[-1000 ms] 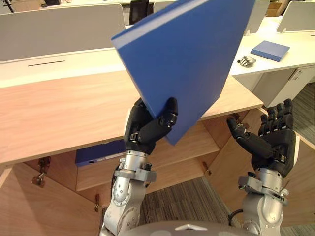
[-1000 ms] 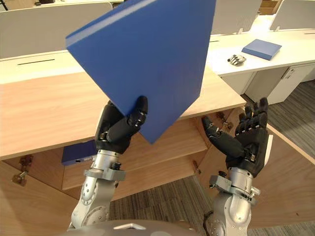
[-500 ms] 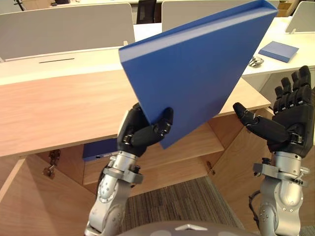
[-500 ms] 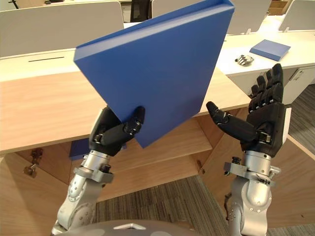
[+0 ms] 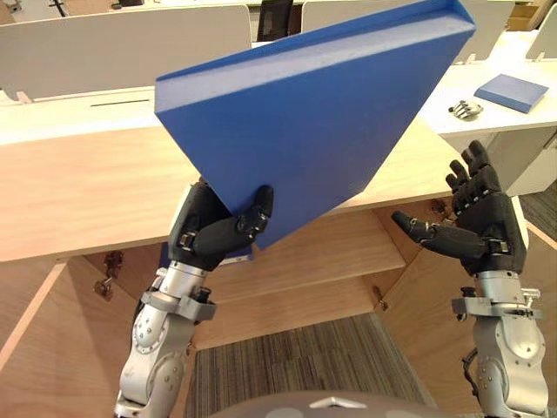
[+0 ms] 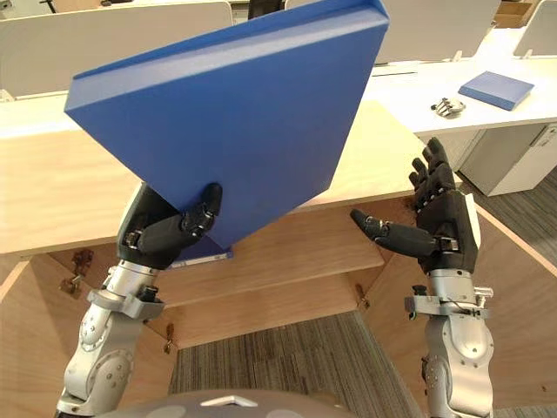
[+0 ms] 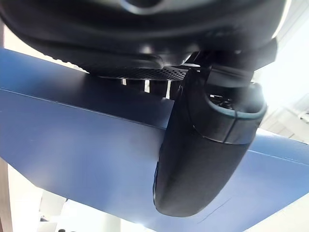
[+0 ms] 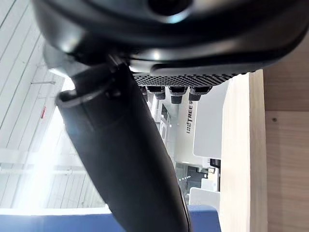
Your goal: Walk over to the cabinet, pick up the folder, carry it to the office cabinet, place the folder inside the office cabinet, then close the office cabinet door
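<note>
My left hand (image 5: pixel 213 233) is shut on the lower corner of a large blue folder (image 5: pixel 322 131), its thumb (image 7: pixel 203 159) pressed on the cover. The folder is held up, tilted, above the wooden cabinet top (image 5: pixel 78 192). To the right my right hand (image 5: pixel 474 226) stands open, palm towards the folder, fingers straight, apart from it. Under the top, the cabinet's shelves (image 5: pixel 322 261) show, with both doors swung open. Another blue folder (image 6: pixel 204 254) lies on the upper shelf, mostly hidden behind my left hand.
An open door (image 5: pixel 52 348) hangs at the lower left and another (image 6: pixel 513 313) at the right, beside my right arm. White desks with grey dividers (image 5: pixel 130 43) stand behind. One desk holds a blue folder (image 5: pixel 512 91) and a metal object (image 5: pixel 465 109). Striped carpet (image 5: pixel 305 366) lies below.
The whole view has shifted, so the camera has moved. The held folder has tipped flatter and swung left. My right hand has moved sideways.
</note>
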`<state>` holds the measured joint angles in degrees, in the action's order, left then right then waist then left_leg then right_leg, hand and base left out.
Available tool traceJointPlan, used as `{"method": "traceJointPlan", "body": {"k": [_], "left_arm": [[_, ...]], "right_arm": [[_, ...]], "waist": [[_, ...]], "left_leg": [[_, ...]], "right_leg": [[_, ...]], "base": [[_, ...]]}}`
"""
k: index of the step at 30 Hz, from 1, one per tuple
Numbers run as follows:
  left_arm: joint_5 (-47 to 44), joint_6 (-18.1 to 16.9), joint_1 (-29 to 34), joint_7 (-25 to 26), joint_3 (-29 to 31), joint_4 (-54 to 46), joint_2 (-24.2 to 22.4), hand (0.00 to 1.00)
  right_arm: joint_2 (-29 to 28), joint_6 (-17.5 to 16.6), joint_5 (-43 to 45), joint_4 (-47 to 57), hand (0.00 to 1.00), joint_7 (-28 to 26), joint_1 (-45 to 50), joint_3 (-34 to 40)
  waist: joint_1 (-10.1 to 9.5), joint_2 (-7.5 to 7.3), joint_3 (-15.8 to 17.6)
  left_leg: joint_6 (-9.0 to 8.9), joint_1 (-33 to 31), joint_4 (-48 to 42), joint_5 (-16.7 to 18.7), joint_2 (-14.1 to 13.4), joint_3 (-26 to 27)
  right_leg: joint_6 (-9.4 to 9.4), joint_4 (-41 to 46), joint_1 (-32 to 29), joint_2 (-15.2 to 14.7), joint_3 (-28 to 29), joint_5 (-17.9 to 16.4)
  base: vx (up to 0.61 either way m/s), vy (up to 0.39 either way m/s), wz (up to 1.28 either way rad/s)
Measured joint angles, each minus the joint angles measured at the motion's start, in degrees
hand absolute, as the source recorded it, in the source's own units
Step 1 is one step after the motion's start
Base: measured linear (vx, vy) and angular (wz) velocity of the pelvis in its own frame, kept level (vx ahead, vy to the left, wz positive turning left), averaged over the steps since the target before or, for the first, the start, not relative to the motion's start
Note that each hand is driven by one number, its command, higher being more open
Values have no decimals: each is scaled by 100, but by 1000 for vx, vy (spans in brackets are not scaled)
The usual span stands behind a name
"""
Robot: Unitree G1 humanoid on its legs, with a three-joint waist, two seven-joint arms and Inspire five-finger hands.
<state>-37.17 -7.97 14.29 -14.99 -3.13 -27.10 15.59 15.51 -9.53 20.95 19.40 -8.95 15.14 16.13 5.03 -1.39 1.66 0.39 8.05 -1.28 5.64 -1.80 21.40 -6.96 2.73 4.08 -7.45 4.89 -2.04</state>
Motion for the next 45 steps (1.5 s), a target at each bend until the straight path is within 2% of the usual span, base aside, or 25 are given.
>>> {"method": "traceJointPlan", "body": {"k": [11,20,21,32,36,37,45], "left_arm": [[-181,132,-237,-369,-176,437,296,0],[-243,477,-237,-403,-621,718,679,0],[-276,477,-237,-402,-641,723,714,0],[-392,450,-280,-234,-597,893,932,0],[-357,450,-281,-101,-561,899,905,0],[-289,450,-284,-33,-560,899,824,100],[187,420,-412,171,-384,877,507,100]], "right_arm": [[865,51,-8,-139,100,-481,-590,-801],[1381,52,-5,-189,100,-615,-897,-1158],[1459,52,2,-238,0,-614,-953,-1212],[2062,185,182,-466,0,-917,-1113,-1609],[1925,185,177,-466,0,-834,-1192,-1749],[1768,180,166,-464,0,-813,-1221,-1745],[1341,177,50,-415,0,-829,-1221,-1755]], "waist": [[-20,-26,103],[-21,-37,141],[-19,-37,141],[-63,-39,147],[-78,-40,149],[-81,-40,149],[-103,-36,153]], "left_leg": [[11,-13,3,-7,27,-27],[10,-46,20,-17,24,-98],[11,-48,21,-18,24,-104],[35,-106,15,-42,31,-151],[33,-132,22,-81,33,-156],[29,-137,45,-107,33,-159],[6,-110,214,-259,39,-234]], "right_leg": [[20,-12,7,-28,-19,14],[64,-23,6,-25,-91,44],[78,-23,6,-23,-102,55],[97,-70,-3,-39,-137,124],[97,-111,-6,-37,-146,125],[97,-131,-11,-35,-152,125],[98,-163,2,-17,-237,124]], "base": [[0,0,0],[10,-6,3],[7,-5,3],[0,-1,2],[-6,-9,0],[-16,-31,1],[-11,-21,4]]}}
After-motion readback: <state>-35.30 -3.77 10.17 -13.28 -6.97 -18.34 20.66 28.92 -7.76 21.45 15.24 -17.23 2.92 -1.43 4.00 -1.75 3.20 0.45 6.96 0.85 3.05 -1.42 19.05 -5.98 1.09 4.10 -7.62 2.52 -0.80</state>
